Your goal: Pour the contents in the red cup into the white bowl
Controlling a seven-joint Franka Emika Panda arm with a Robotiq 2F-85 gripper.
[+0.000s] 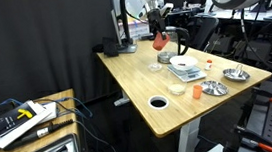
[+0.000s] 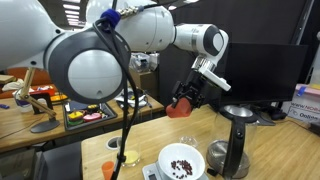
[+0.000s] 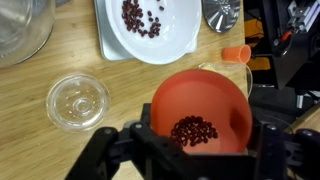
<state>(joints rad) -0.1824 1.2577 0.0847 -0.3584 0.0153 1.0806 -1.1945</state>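
Beans [image 3: 193, 130], small, dark red and glossy, fill the bottom of the red cup [image 3: 215, 95], a smooth tapered plastic tumbler. The gripper [image 2: 188, 95] holds it clamped between black fingers, raised off the wooden table [image 3: 40, 140] close beside the white bowl [image 3: 170, 45]. The shallow round bowl holds more beans. Near the bowl sit a clear glass dish [image 3: 77, 100] and a paler orange cup [image 3: 236, 53].
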